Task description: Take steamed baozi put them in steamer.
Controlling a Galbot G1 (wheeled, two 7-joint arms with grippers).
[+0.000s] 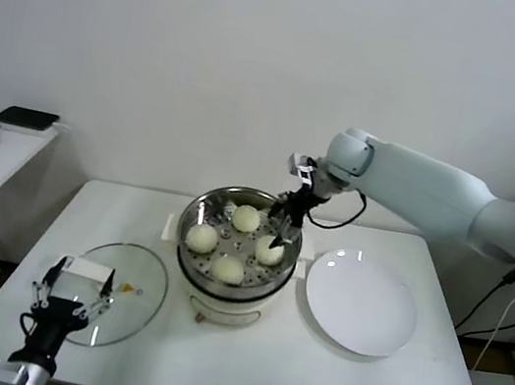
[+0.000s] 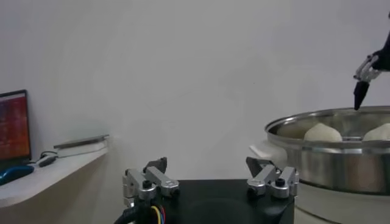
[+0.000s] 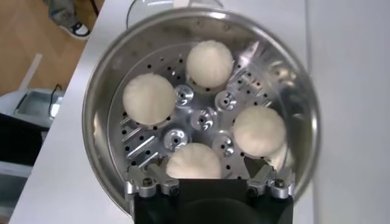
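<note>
Off-white: 4 steamed baozi (image 3: 209, 61) inside steamer (image 3: 97, 103), right end effector (image 1: 283, 229) open above.

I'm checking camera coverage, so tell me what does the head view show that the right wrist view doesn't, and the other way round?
Only the head view shows the white plate, the left gripper open over the glass lid, and the right arm reaching in. Only the right wrist view shows the steamer's perforated floor straight down, between the open right gripper fingers. Both show the steamer holding four baozi.
</note>
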